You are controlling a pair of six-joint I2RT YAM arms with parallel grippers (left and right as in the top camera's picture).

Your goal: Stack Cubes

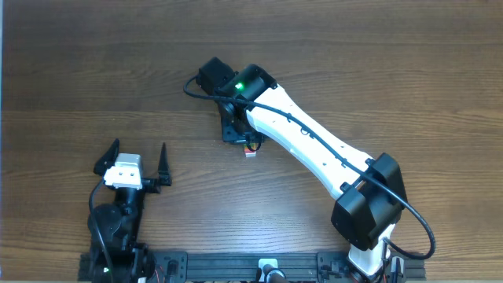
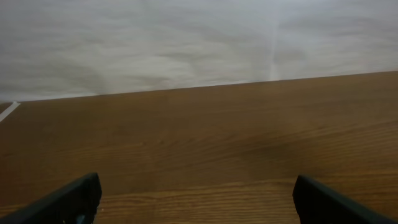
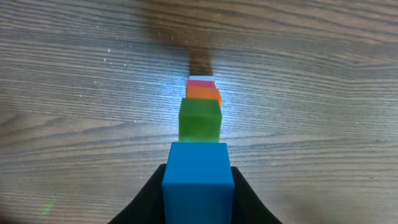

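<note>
Wood-grain table spans the top view. The left gripper sits at the near left with its fingers spread wide, and the right arm reaches to the middle. The left wrist view shows tabletop meeting a pale wall. In the right wrist view, the right gripper clamps a blue cube over the green cube, orange cube and pink cube.

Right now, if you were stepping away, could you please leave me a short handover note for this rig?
Left gripper: open, holding nothing, near its base.
Right gripper: shut on the blue cube, mid-table.
Stack below it: green cube, orange cube, pink cube, white cube.
Done: four cubes stacked.
Left: I cannot tell whether blue rests on green; probably seat it, release, back away.
</note>
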